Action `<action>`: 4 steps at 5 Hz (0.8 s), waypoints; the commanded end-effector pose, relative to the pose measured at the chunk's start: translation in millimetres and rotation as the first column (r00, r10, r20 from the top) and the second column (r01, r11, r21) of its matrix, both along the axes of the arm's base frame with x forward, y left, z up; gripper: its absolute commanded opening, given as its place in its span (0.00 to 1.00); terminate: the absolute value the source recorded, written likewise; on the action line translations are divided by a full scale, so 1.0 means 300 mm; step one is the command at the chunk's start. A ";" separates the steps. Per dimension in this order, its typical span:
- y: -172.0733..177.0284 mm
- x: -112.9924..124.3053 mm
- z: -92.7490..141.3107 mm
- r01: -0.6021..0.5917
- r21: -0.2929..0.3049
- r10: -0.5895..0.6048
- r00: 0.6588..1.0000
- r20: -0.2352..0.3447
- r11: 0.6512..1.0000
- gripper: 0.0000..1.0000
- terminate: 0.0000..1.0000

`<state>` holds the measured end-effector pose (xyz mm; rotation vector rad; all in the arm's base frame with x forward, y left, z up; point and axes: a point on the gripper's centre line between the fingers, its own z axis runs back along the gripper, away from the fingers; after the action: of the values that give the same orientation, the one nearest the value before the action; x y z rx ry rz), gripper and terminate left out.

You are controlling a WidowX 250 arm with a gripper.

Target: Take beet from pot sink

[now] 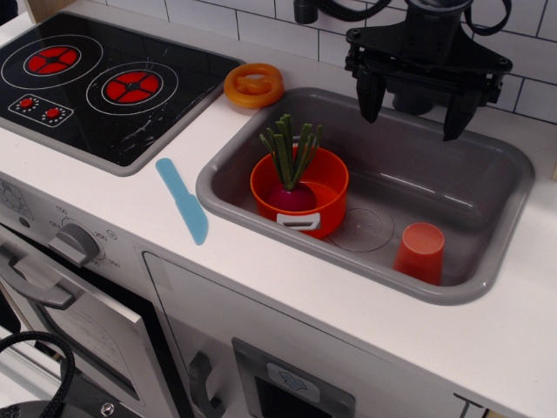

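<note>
The beet stands upright in the orange pot, magenta bulb at the bottom and green stalks rising above the rim. The pot sits in the left half of the grey sink, with a grey loop handle facing the front. My black gripper hangs above the back of the sink, to the right of and well above the pot. Its two fingers are spread apart and nothing is between them.
An orange-red cup stands in the sink's front right corner. An orange ring lies on the white counter behind the sink's left corner. A light blue toy knife lies on the counter left of the sink. A black stovetop fills the far left.
</note>
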<state>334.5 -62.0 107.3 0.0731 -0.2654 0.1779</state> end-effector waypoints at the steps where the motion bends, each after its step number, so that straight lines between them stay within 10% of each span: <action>1: 0.000 0.000 0.000 0.000 0.000 0.000 1.000 0.000 1.000 1.00 0.00; 4: 0.266 -0.004 -0.014 -0.088 0.029 0.085 0.993 0.078 0.996 1.00 0.00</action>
<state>328.9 21.8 84.7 0.1197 -0.2824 0.2715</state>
